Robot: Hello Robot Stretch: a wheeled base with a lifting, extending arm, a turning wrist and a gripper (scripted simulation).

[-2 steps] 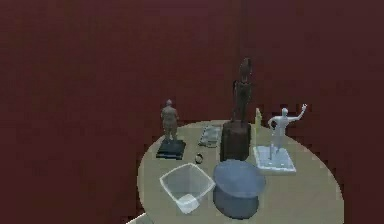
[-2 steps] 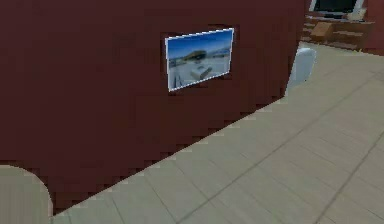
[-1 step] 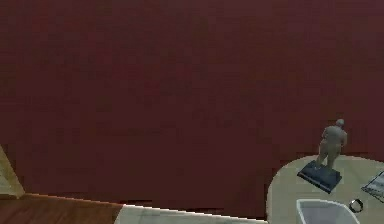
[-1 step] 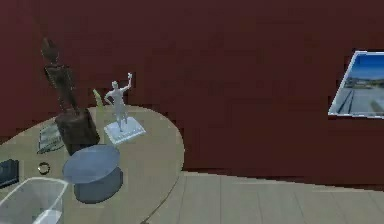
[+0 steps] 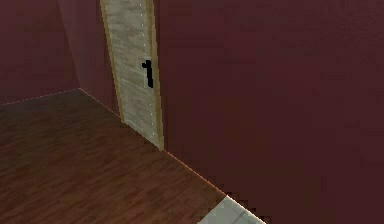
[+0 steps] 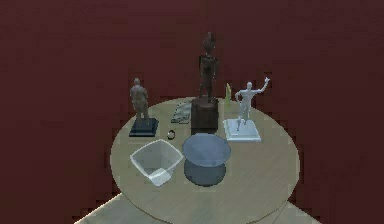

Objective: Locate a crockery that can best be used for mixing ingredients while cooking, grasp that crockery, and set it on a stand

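Note:
A grey round bowl (image 6: 206,160) stands near the front of a round pale wooden table (image 6: 270,175) in the arm side view. Just left of it sits a white, square-rimmed container (image 6: 155,162); whether the two touch I cannot tell. Behind them stand three statues. One is a small brown figure on a dark base (image 6: 141,106). The second is a tall dark figure on a dark block (image 6: 206,85). The third is a white figure with one raised arm on a pale base (image 6: 245,106).
A small dark ring-like item (image 6: 172,134) and a flat greenish item (image 6: 183,111) lie between the statues. A dark red wall (image 6: 320,60) backs the table. In the forward view a pale door (image 5: 133,65) with a dark handle stands in red walls above wooden floor (image 5: 90,160).

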